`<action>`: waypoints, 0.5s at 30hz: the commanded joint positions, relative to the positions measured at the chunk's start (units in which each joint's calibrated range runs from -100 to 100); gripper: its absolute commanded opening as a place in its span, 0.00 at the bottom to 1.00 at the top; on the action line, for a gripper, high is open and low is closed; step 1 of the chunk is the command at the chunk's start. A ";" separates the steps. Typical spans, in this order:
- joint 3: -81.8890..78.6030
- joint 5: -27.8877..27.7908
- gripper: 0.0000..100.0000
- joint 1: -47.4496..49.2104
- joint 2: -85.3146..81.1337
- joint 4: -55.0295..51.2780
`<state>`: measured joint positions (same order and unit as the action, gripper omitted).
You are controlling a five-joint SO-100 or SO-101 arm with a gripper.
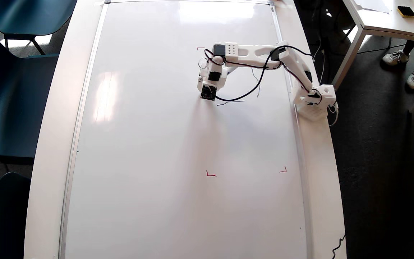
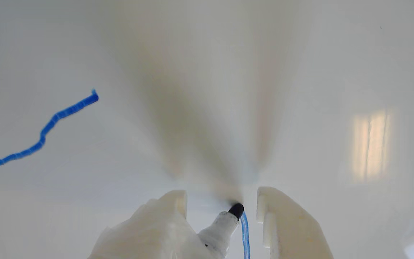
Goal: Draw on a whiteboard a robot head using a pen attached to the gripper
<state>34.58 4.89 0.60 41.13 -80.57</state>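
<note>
Resting its dark tip on the whiteboard (image 2: 336,72), the white pen (image 2: 221,226) sits between the gripper (image 2: 221,201) fingers, grip state unclear, blue line (image 2: 244,233) trailing behind.

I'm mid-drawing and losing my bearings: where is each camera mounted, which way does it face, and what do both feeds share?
Overhead view: fixed above, looking straight down on the large glossy white whiteboard; the whole white arm shows, from its base at the right edge to the white plastic gripper.
Wrist view: rides on the gripper, looking along its fingers at the board; the white marker pen touches it.
Shared: the board and thin blue drawn lines.
</note>
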 commanded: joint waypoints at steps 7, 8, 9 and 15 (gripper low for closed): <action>-3.40 1.22 0.12 2.45 -3.35 -0.75; -3.58 1.22 0.12 2.67 -3.35 -0.83; -3.67 1.22 0.12 2.82 -3.43 -0.83; -4.58 1.22 0.12 3.71 -5.70 -0.83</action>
<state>30.56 6.00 3.17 37.57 -80.57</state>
